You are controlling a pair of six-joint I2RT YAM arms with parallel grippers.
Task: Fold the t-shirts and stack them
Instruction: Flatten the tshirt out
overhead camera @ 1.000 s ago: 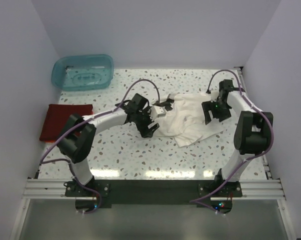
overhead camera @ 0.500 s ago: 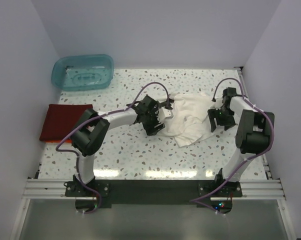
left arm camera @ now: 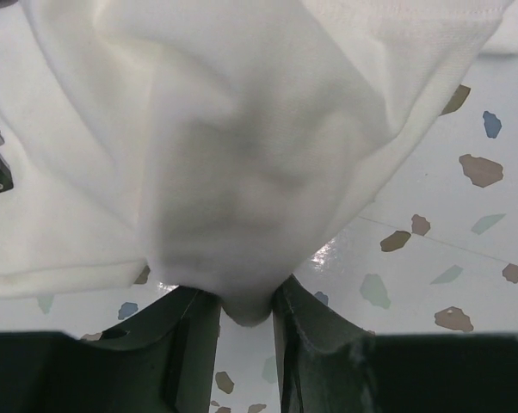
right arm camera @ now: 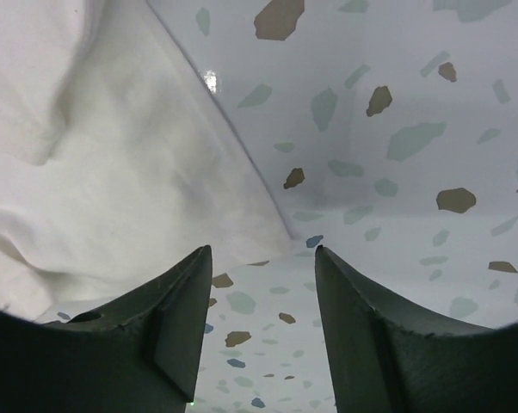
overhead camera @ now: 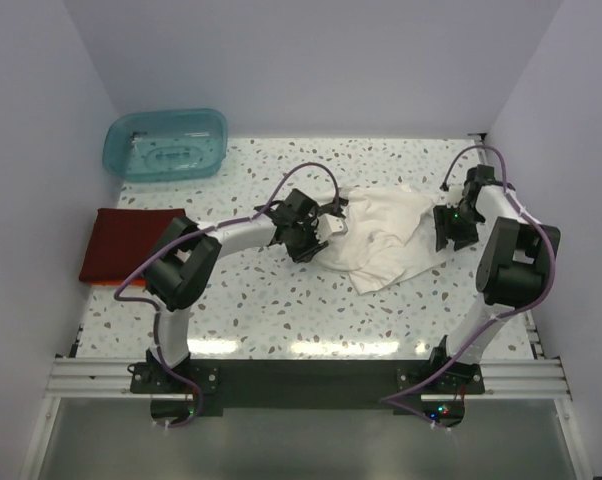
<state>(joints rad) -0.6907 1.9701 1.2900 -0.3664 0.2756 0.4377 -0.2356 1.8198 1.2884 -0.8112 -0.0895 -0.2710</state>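
Left gripper (left arm camera: 242, 307) pinches the rumpled cream-white t-shirt (overhead camera: 381, 238).

bare worktop (overhead camera: 281, 310) runs wide along the near side, free for passage. the cream-white t-shirt (overhead camera: 381, 235) lies heaped across the back middle. a teal tub (overhead camera: 166, 150) blocks the far left corner, and the dark red t-shirt (overhead camera: 131, 243) covers the left edge.
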